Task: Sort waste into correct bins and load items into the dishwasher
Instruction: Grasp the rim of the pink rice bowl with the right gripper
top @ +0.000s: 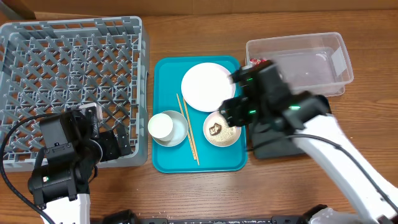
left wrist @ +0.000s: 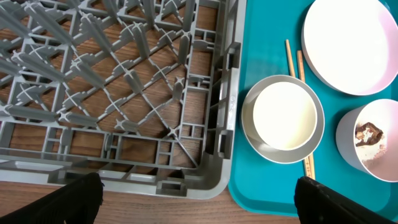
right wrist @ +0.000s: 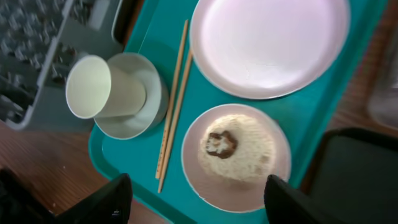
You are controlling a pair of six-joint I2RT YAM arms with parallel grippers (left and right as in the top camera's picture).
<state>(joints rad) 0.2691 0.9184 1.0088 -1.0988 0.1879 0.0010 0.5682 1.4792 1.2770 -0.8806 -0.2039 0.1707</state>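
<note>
The pink bowl (top: 222, 129) holds white rice grains (right wrist: 239, 149) and a brown food scrap (right wrist: 221, 143), and sits on a teal tray (top: 168, 74). The white plate (top: 205, 86), the chopsticks (top: 188, 129) and the white cup (top: 161, 126) inside the grey-blue bowl (top: 180, 134) share that tray. My right gripper (right wrist: 196, 205) is open well above the pink bowl's near rim and holds nothing. My left gripper (left wrist: 199, 208) is open and empty over the grey dish rack's (top: 74, 81) front right corner. A red wrapper (top: 258, 63) lies in the clear tub (top: 298, 62). The black tray (top: 273, 148) is partly under my right arm. I see no tissue.
The teal tray lies between the rack on the left and the two bins on the right. The rack's right wall (left wrist: 217, 118) almost touches the tray's left edge. Bare wooden table runs along the front edge.
</note>
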